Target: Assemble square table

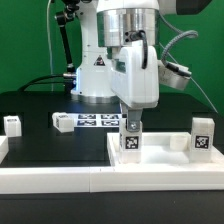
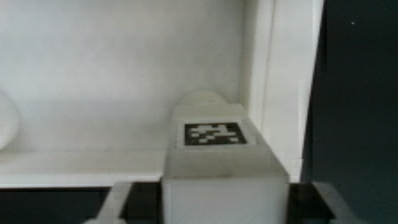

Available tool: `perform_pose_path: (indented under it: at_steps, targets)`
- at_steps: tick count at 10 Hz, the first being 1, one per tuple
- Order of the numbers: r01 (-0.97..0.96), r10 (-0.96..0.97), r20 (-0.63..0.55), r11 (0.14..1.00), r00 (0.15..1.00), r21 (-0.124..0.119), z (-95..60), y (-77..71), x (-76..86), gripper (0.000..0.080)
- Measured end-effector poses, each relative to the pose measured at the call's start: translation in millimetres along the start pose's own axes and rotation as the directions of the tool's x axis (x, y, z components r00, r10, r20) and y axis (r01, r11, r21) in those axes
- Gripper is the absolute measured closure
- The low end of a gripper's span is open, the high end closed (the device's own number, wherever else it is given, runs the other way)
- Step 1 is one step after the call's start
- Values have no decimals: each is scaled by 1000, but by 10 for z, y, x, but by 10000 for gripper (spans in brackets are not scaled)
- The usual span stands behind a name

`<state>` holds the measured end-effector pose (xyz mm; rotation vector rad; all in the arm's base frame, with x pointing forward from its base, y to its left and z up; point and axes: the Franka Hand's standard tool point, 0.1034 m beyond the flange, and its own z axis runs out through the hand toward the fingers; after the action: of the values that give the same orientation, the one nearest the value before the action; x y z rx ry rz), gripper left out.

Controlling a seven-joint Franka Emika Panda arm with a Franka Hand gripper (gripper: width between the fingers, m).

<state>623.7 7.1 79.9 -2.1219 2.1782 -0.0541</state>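
The white square tabletop (image 1: 165,160) lies tray-side up at the exterior view's right. My gripper (image 1: 131,122) is shut on a white block leg (image 1: 131,142) with a tag and holds it upright over the tabletop's corner, close to its left rim. In the wrist view the leg (image 2: 217,150) sits between my fingers (image 2: 134,203), beside the tabletop's raised rim (image 2: 285,80). I cannot tell whether the leg's lower end touches the tabletop. A second leg (image 1: 203,135) stands upright at the tabletop's far right. Two more legs, one (image 1: 12,124) and another (image 1: 63,121), rest on the black table at the left.
The marker board (image 1: 98,120) lies flat behind the tabletop, in front of the robot base (image 1: 100,75). Long white border bars (image 1: 50,180) run along the front and the left edge. A cable loops at the right of the arm (image 1: 185,70).
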Motion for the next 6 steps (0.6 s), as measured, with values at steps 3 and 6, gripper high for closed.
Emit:
perform_pose_path:
  at_steps: [3,6]
  targets:
    - [-227,227,14,974,974,-2,-1,-6,-4,509]
    - [-327,327,21,945,945,-3,5,-7,-2,433]
